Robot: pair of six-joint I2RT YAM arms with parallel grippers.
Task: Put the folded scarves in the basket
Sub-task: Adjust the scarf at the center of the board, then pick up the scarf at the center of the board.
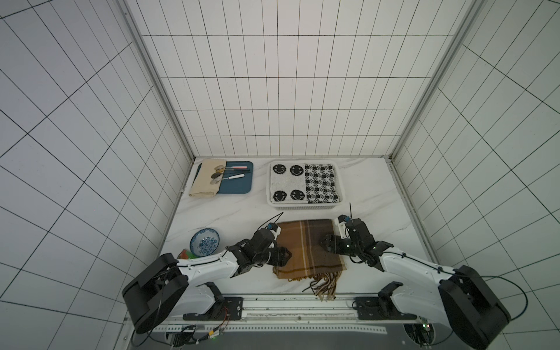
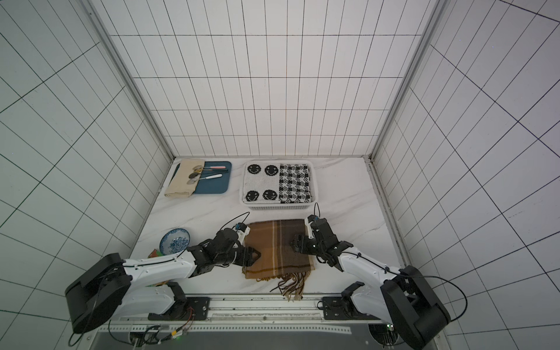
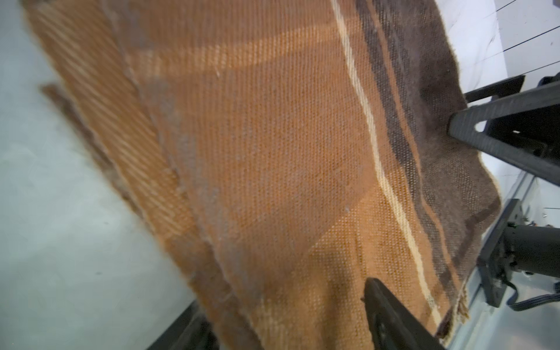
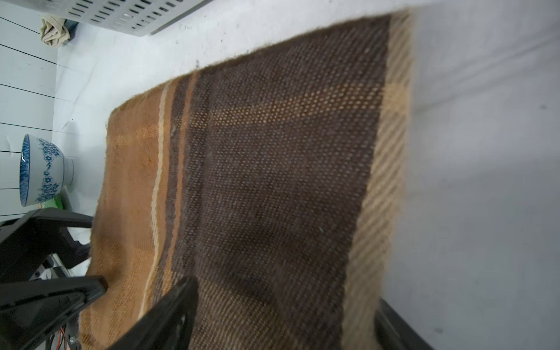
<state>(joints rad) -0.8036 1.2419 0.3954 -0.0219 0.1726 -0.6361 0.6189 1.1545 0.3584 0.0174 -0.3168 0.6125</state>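
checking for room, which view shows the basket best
Both top views: the basket shows whole from above, filled with patterned cloth. The right wrist view catches only its perforated wall; the left wrist view, nothing.

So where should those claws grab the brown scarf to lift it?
Probably by its two side edges, the left gripper and right gripper each coming in sideways. The scarf lies flat, so only the edges offer a bite; the loose fringe at the near end would just trail.
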